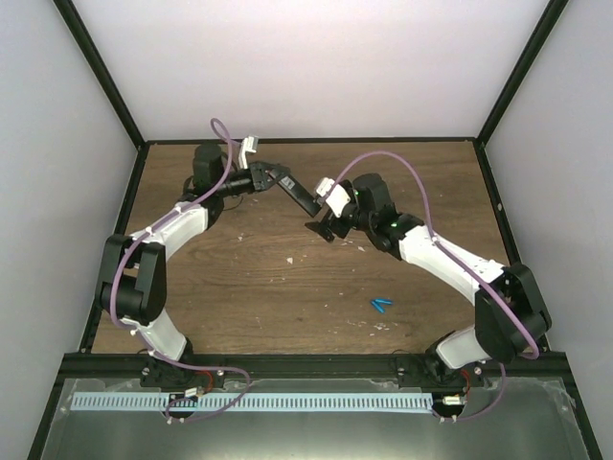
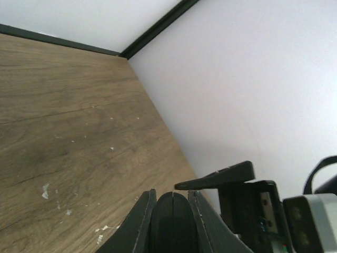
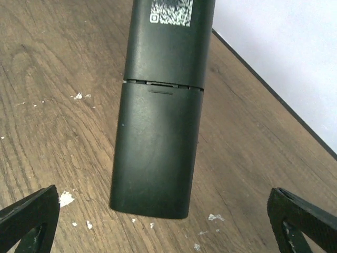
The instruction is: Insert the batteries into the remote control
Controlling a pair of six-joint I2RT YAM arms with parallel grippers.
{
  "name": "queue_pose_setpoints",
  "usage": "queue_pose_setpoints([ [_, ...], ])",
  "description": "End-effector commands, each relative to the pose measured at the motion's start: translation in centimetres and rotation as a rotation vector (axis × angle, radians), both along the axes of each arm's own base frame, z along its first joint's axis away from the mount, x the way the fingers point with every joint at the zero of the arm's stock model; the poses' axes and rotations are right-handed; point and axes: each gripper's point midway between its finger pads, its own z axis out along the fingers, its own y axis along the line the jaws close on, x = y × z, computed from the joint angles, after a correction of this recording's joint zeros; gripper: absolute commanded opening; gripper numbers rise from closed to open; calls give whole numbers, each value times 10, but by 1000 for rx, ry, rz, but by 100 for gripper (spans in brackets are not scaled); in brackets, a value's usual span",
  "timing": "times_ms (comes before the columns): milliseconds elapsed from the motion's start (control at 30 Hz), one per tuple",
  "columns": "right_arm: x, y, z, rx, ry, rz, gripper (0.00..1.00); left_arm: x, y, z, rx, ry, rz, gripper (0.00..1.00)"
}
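Observation:
The remote control (image 1: pixel 302 196) is a slim black bar held above the back of the table, slanting down to the right. My left gripper (image 1: pixel 276 179) is shut on its upper end; in the left wrist view the remote's rounded end (image 2: pixel 172 219) sits clamped between the two fingers (image 2: pixel 138 224). My right gripper (image 1: pixel 323 220) stands wide open around the remote's lower end. In the right wrist view the remote's back (image 3: pixel 158 147) faces the camera, battery cover closed, with the fingertips (image 3: pixel 37 211) far apart on either side and not touching it. Two blue batteries (image 1: pixel 381 305) lie on the table at the near right.
The wooden table (image 1: pixel 249 278) is scattered with small white flecks (image 3: pixel 66 198). White walls with black frame rails (image 1: pixel 498 182) enclose it on three sides. A finger of the right gripper (image 2: pixel 218 178) shows in the left wrist view, close to the left fingers.

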Motion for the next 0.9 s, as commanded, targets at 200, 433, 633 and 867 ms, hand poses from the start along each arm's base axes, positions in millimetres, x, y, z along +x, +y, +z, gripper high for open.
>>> queue_pose_setpoints([
  [200, 6, 2, 8, 24, -50, -4, 95, -25, -20, 36, -17, -153, -160, 0],
  [433, 2, 6, 5, 13, -45, 29, 86, -24, -23, 32, -16, -140, -172, 0],
  [633, -3, 5, 2, -2, -42, 52, 74, -21, -25, 32, -15, -139, -179, 0],
  [867, -7, 7, -6, -23, -7, 79, 59, -16, -25, 29, -11, -131, -171, 0],
])
